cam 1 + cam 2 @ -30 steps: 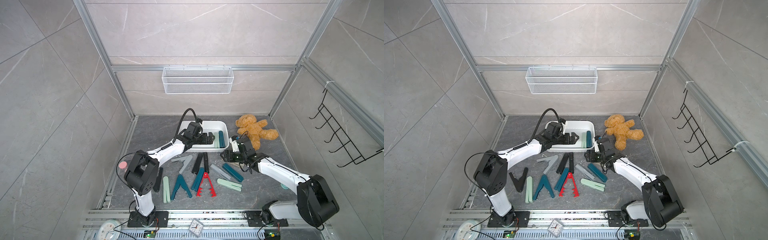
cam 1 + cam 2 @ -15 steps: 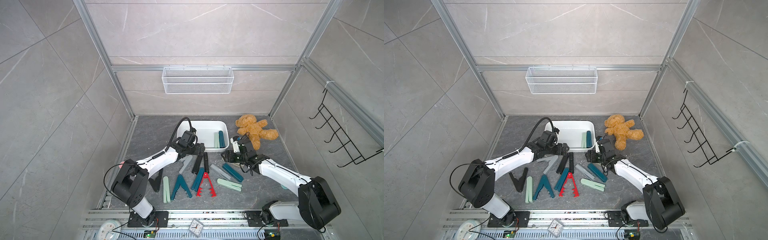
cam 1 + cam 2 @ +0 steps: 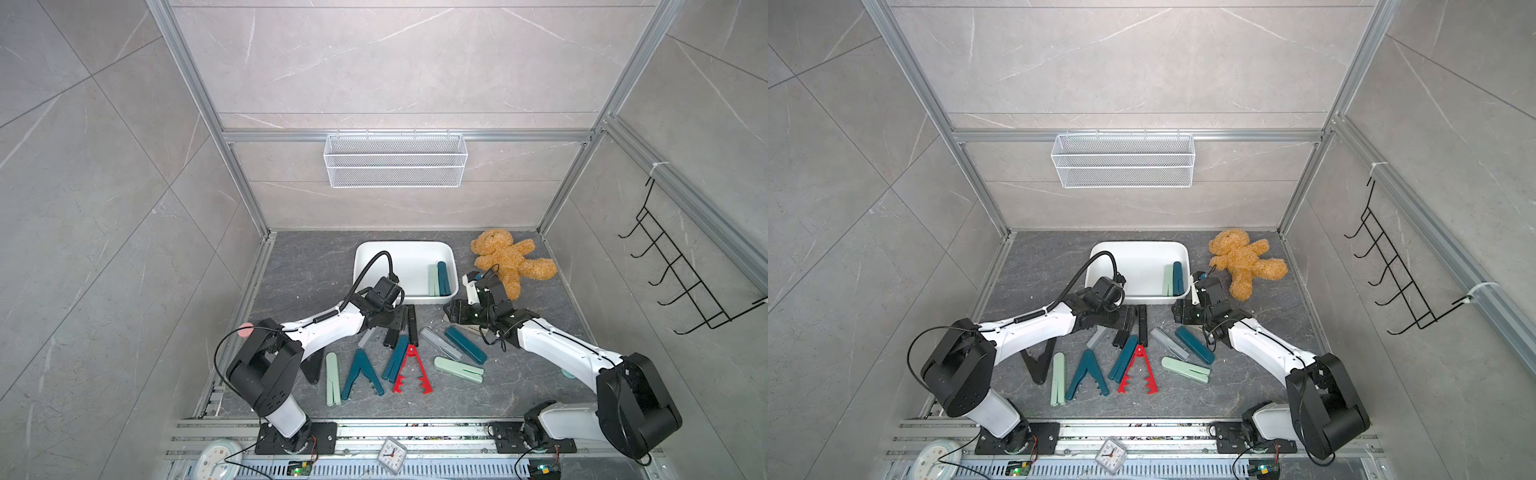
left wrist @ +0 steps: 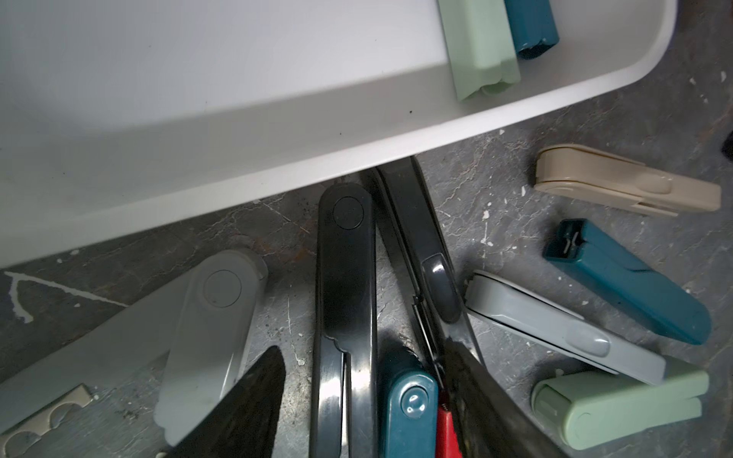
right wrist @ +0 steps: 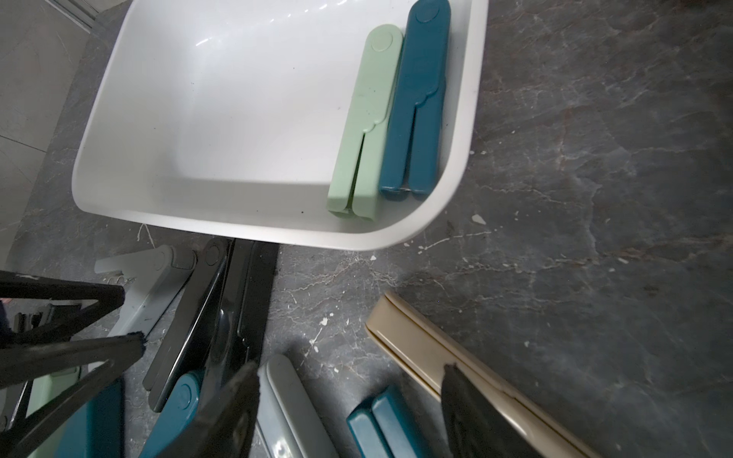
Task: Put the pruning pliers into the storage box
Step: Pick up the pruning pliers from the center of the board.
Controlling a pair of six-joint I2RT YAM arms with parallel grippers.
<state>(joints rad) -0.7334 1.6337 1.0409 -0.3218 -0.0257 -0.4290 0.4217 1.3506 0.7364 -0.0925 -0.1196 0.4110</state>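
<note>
A white box (image 3: 399, 266) sat at the far middle of a grey surface (image 3: 307, 266). A mint pair of pliers (image 3: 433, 279) and a teal pair (image 3: 444, 276) lay at its right end. About a dozen other pliers (image 3: 411, 370) lay loose just near of it. The left end effector (image 4: 364, 349) stood partly apart, straddling a black pair (image 4: 345, 277) without gripping. The right end effector (image 5: 351, 368) hung wide and empty above a beige pair (image 5: 289, 404).

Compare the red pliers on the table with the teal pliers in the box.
The red pliers are spread in a V; the teal pliers are folded straight. The red pliers' teeth show; the teal pliers show none. The red pliers lie on the table, the teal pliers in the box. Both are hinged.
</note>
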